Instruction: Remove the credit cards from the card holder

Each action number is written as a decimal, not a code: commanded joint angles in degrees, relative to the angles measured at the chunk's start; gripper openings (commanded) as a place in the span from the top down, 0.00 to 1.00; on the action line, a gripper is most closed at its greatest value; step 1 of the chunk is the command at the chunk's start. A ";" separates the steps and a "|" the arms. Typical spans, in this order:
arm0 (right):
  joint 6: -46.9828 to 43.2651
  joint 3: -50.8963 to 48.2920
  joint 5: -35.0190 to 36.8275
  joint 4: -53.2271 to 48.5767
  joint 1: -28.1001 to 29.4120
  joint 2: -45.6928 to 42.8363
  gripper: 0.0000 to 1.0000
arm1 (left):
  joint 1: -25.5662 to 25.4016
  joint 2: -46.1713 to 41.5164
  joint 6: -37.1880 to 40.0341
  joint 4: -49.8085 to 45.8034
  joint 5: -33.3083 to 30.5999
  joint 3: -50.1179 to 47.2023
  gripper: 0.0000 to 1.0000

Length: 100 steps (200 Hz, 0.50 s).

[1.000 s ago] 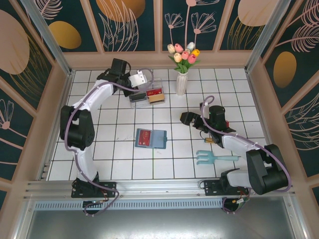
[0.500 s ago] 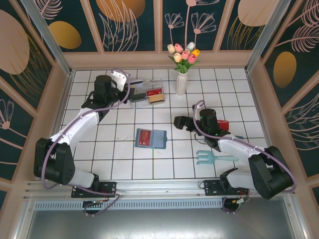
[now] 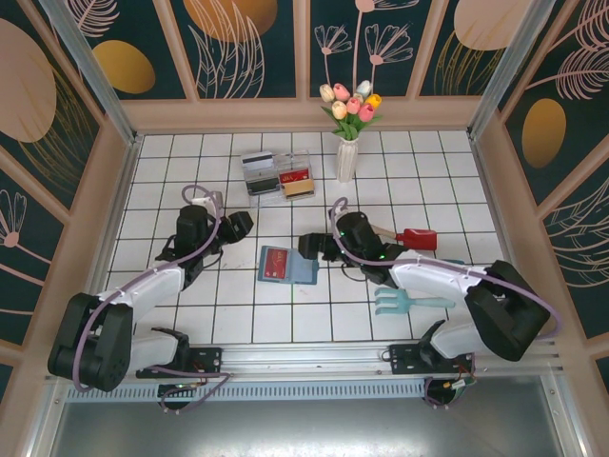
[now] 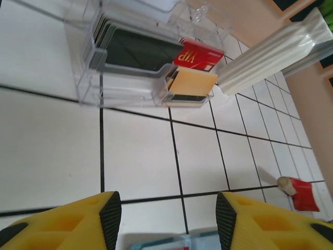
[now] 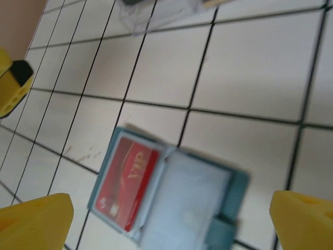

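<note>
The teal card holder (image 3: 287, 264) lies open on the tiled floor with a red credit card (image 5: 125, 179) in its left slot; its right slot (image 5: 192, 200) looks clear. My right gripper (image 3: 312, 246) hovers open just right of the card holder (image 5: 234, 208), the yellow fingers (image 5: 36, 221) spread wider than it. To the holder's left, my left gripper (image 3: 238, 226) is open and holds nothing, and the holder's edge (image 4: 161, 244) shows low between its pads (image 4: 110, 219). Dark cards (image 4: 140, 49), a red card (image 4: 197, 53) and a tan card (image 4: 190, 83) sit in the clear tray (image 3: 276, 174).
A white vase (image 3: 347, 157) of tulips stands right of the tray. A light-blue hand rake (image 3: 411, 301) lies at the near right, by the right arm. A small red tool (image 3: 417, 238) lies behind the rake.
My left arm has pulled back from the tray to the card holder's left side, its jaws opening. My right gripper has moved left to the holder.
</note>
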 commanded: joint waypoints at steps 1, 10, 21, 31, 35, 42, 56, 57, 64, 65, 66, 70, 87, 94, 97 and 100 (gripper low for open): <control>9.88 3.47 -1.05 -4.89 2.57 2.63 0.02 | 0.34 -0.06 -7.23 -1.17 2.76 -0.48 0.44; 12.97 4.02 -2.14 -5.10 3.53 3.81 0.02 | 0.28 0.24 -7.92 -2.90 3.51 -0.74 0.36; 15.57 4.39 -2.00 -4.45 5.30 4.73 0.01 | 0.34 0.31 -8.36 -3.22 4.21 -2.09 0.29; 17.36 4.90 -0.64 -4.22 6.93 5.53 0.01 | 0.35 -0.33 -8.56 -2.98 3.99 -3.74 0.23; 18.01 5.23 -0.30 -4.33 7.44 5.91 0.01 | 0.36 -0.71 -8.52 -3.04 3.74 -4.31 0.21; 19.11 5.77 0.11 -4.35 8.14 6.62 0.01 | 0.36 -1.36 -7.22 -3.68 3.29 -4.92 0.18; 20.44 6.36 0.72 -2.69 9.59 7.67 0.01 | 0.33 -2.73 -4.37 -8.09 0.64 -4.69 0.03; 20.55 6.33 0.76 -2.47 9.68 7.71 0.01 | 0.35 -2.84 -4.22 -8.52 0.43 -4.66 0.03; 21.26 6.52 0.89 -1.09 10.21 8.02 0.01 | 0.30 -3.61 -3.31 -10.29 -0.36 -4.55 0.02; 21.39 6.50 0.89 -0.83 10.30 8.10 0.01 | 0.33 -3.72 -3.16 -10.54 -0.37 -4.55 0.02; 21.55 6.49 0.89 -0.62 10.34 8.15 0.01 | 0.35 -3.82 -3.09 -10.71 -0.38 -4.55 0.02; 22.04 6.48 0.77 0.17 10.59 8.45 0.01 | 0.31 -4.26 -2.66 -11.47 -0.33 -4.43 0.02; 24.23 7.04 0.65 1.55 10.85 9.75 0.04 | 0.36 -5.77 -1.80 -13.15 1.82 -4.37 0.03; 24.95 7.70 1.02 1.03 10.91 10.35 0.06 | 0.32 -6.01 -1.31 -13.25 3.34 -4.37 0.04; 25.23 8.07 1.30 0.63 10.85 10.61 0.07 | 0.28 -6.03 -1.09 -13.25 4.11 -4.37 0.04; 25.42 8.42 1.49 0.23 10.85 10.94 0.08 | 0.35 -6.03 -0.96 -13.30 4.96 -4.36 0.04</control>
